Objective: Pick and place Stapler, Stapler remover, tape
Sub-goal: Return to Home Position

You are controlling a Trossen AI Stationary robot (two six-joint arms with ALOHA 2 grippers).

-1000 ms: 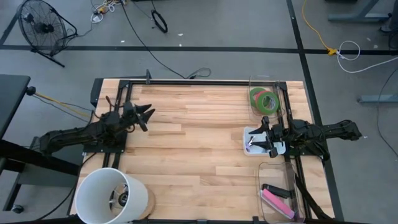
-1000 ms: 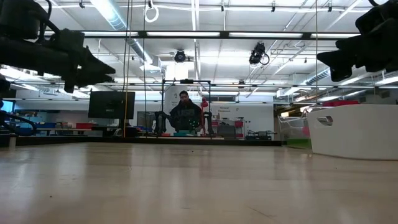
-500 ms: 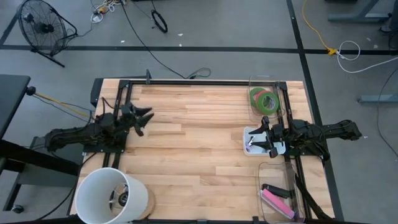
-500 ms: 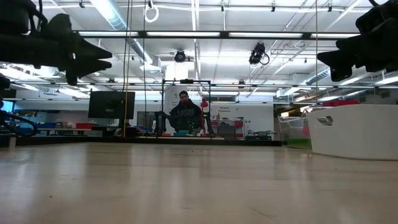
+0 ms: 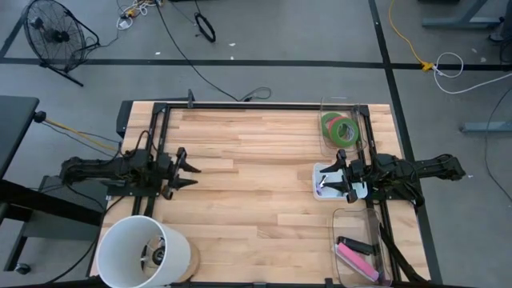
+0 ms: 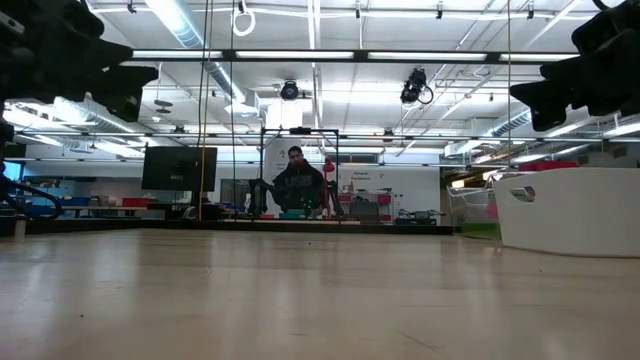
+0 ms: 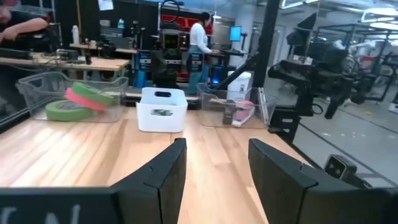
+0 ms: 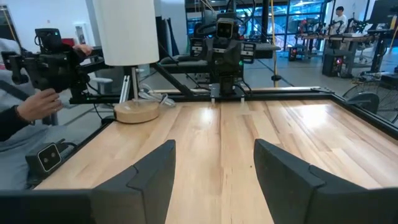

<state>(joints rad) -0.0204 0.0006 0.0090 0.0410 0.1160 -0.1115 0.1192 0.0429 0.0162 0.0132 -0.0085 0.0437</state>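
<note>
The tape rolls (image 5: pixel 340 128), green and red-pink, lie in a clear bin (image 5: pixel 326 104) at the table's far right; they also show in the left wrist view (image 7: pixel 74 102). A pink stapler (image 5: pixel 358 262) and a dark item (image 5: pixel 352 244) lie in a clear bin (image 5: pixel 340 216) at the near right. My left gripper (image 5: pixel 189 170) is open and empty above the table's left side, pointing right. My right gripper (image 5: pixel 330 179) is open and empty, hovering over a white bin (image 5: pixel 318 172) at the right.
A lamp with a white shade (image 5: pixel 142 252) stands at the near left corner. A black frame (image 5: pixel 256 104) runs along the table's far edge. Bare wood lies between the two arms. A person's hand (image 8: pixel 37 106) shows beyond the table's near side.
My left gripper has moved toward the table's near edge and turned from pointing slantwise to the far right to pointing straight right. It stays open. My right gripper has kept still.
</note>
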